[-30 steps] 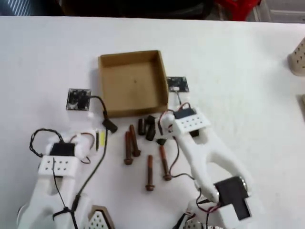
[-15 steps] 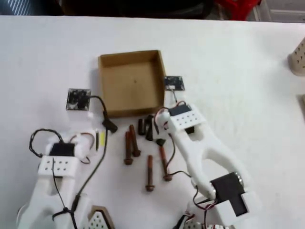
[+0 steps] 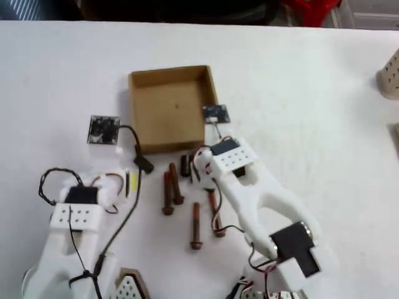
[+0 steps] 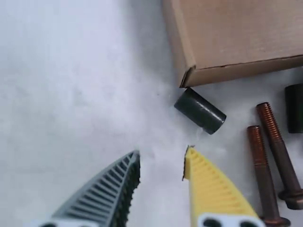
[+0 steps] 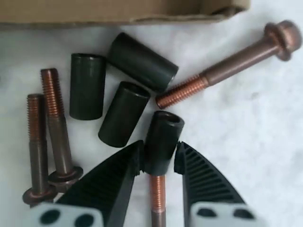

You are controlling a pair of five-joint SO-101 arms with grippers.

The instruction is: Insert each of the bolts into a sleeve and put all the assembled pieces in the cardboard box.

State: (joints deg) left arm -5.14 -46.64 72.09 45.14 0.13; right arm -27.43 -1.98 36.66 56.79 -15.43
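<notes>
Your right gripper [image 5: 159,147] pinches a sleeve [image 5: 165,128] slipped over a bolt [image 5: 157,201], long axis pointing toward the cardboard box [image 5: 118,12] just ahead; left gripper [image 4: 162,152] gapes open.

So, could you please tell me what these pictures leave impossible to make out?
- Right wrist view: the black cylindrical sleeve in the right gripper hides whether, and how far, the copper-coloured bolt enters it; the bolt's head is cut off by the frame edge.
- High view: the white right arm covers that sleeve and its neighbours.
- Left wrist view: the brown cardboard box and a second black sleeve are cut off by the frame edge.
</notes>
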